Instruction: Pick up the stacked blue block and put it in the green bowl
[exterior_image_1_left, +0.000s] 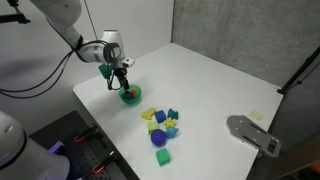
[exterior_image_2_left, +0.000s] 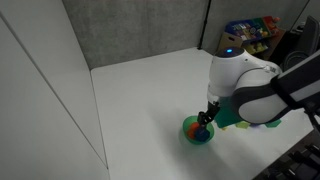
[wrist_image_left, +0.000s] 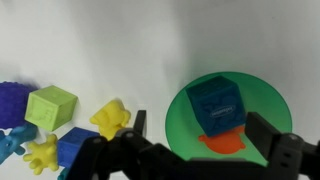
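**One cube delivered: clearing the tool from the bowl**

One dark blue cube (wrist_image_left: 218, 103) lies inside the rim of the green bowl (wrist_image_left: 268, 100). Its lower edge overlaps an orange piece (wrist_image_left: 226, 145) that also sits in the bowl. The tool (wrist_image_left: 198, 125) hangs directly above with its fingers spread wide. One finger stands well to the side of the cube and the opposite one just beside it, and neither appears to press on it. The tool therefore holds nothing.

In both exterior views the tool (exterior_image_1_left: 122, 80) (exterior_image_2_left: 207, 115) is poised close over the bowl (exterior_image_1_left: 131, 96) (exterior_image_2_left: 197, 131), near one corner of the white desk (exterior_image_1_left: 220, 80).

Judged from this layout, the placing looks essentially done and the step in hand is the retreat. It is best done as a straight vertical lift with the fingers kept apart. That way no pad drags the cube back out or tips the shallow, light-looking bowl. Sideways travel should wait until the fingertips are above the rim.

The cube is a saturated dark blue with crisp edges. Its upper face carries a paler mark too small to read. It is much smaller than the bowl.

The lime green cube (wrist_image_left: 52, 108), the yellow piece (wrist_image_left: 112, 118) and a second blue cube (wrist_image_left: 75, 145) lie apart on the desk, outside the bowl.
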